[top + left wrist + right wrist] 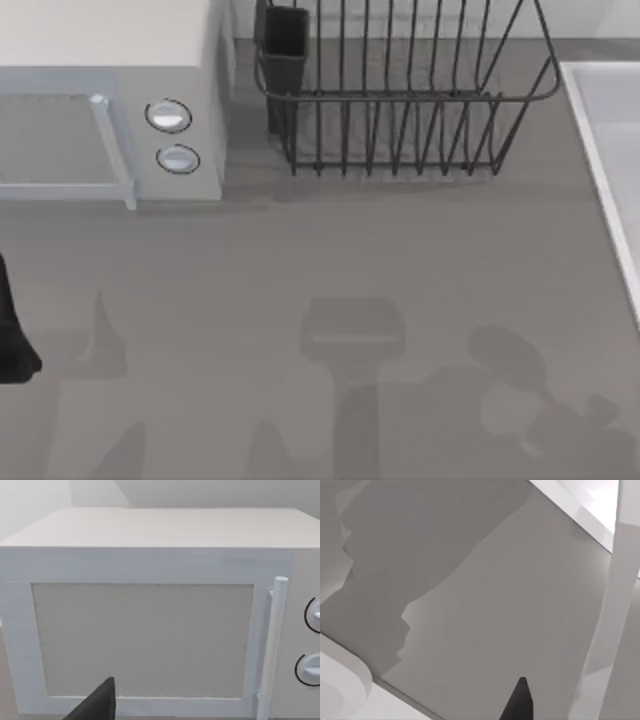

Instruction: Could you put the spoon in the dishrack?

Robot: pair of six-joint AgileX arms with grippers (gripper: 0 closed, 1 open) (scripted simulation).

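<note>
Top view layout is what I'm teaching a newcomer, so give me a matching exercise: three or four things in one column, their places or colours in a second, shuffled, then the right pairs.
Things:
1. cream box-shaped microwave
2. dark-grey wire dishrack
3. dark rectangular utensil cup
4. two round white knobs

Descriptions:
A. at the dishrack's left corner
B. far left of the table
C. on the microwave's front, right of its door handle
D. far edge, right of the microwave

Pairs: 1-B, 2-D, 3-A, 4-C

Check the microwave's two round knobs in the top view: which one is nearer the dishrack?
The upper knob; it sits closer to the dishrack than the lower knob beneath it on the microwave.
</note>
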